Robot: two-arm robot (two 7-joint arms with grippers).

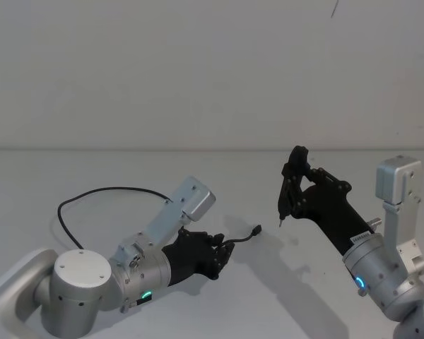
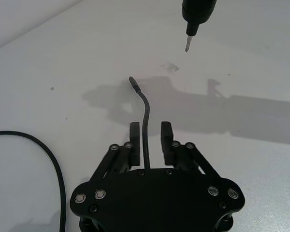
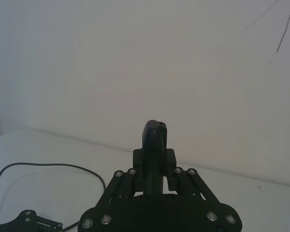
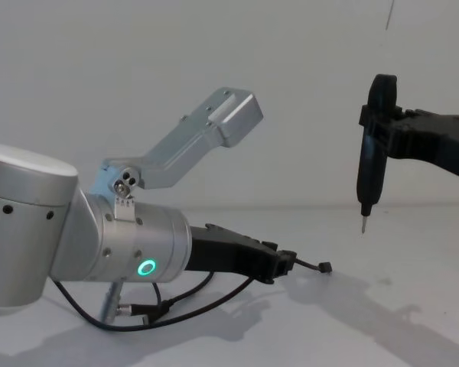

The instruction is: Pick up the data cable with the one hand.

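Thicker lead (image 4: 126, 308): nearest of all, at the lower left of the chest view. It lay under the left arm with a silver connector, and it was not the target.
Left gripper (image 2: 150, 127): down low over the white desk (image 1: 283, 296), at lower centre of the head view, reaching toward the middle of the frame.
Fingers (image 2: 166, 137): spread, one on each side of the cord. There was a visible gap on both sides, so nothing was pinched yet.
Data cable (image 2: 144, 104): it ran straight up between the fingers in the left wrist view. Its small plug (image 1: 256, 230) poked out just beyond them at frame centre. The rest swept back in one loose loop across the left of the head view, lying on the desk.
Handling: by the look of it, light, thin and floppy. It would sag and trail once lifted, and the smooth round jacket could slip through a weak pinch.
Where to hold: my call was right there on the cord, a little behind the plug, closing squarely so it sat in the middle of the pads.
Right gripper (image 4: 376, 122): farther off at the right of the frame, held high and clamped on a black stick-shaped tool (image 4: 365, 180). The tool's thin metal tip pointed down, well clear of the desk.
Wall (image 1: 198, 70): plain and pale, filling the top of the frame.
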